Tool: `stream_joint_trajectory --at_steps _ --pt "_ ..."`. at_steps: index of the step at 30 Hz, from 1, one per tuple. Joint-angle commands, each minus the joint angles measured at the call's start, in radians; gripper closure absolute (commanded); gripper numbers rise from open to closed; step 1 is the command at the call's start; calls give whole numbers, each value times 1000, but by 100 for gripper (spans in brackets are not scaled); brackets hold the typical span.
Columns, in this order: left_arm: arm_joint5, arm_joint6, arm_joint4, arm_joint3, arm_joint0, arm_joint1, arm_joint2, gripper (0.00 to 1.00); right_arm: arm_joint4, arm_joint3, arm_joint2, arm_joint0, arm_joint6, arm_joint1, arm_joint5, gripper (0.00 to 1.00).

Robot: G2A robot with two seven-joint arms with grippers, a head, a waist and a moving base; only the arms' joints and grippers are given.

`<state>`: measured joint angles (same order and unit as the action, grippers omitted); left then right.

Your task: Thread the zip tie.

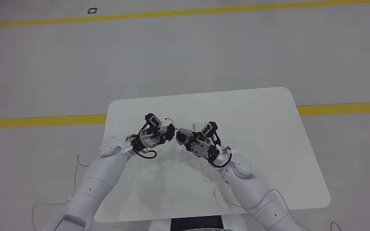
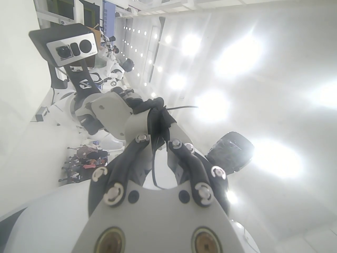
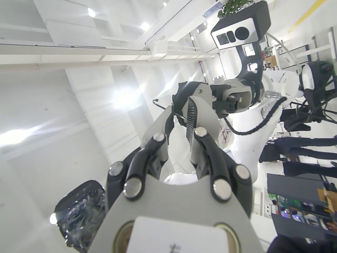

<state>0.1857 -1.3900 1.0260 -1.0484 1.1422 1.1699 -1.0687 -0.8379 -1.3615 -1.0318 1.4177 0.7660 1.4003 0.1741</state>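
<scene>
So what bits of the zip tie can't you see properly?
Left wrist view: fingers of the left gripper cover part of the zip tie, so whether it is threaded is hidden.
Top view: the zip tie is too small, just a thin black curl where the arms meet.
Right wrist view: the left gripper blocks most of it.
</scene>
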Motion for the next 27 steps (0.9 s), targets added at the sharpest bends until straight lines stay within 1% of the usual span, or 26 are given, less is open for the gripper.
stream_joint_trajectory --at_steps 1,2,3,15,27 --pt "0 0 0 0 0 0 0 100 2 1 -1 0 -3 0 2 95" --pt "0 0 0 0 0 0 0 100 2 1 -1 0 -4 0 2 96" --pt "0 0 0 0 0 0 0 100 4 1 -1 0 -6 0 3 100" --pt "0 0 0 0 0 0 0 100 28 -5 -15 10 -30 -4 33 100" --pt "0 0 0 0 0 0 0 100 44 -8 -35 20 -46 -11 41 100"
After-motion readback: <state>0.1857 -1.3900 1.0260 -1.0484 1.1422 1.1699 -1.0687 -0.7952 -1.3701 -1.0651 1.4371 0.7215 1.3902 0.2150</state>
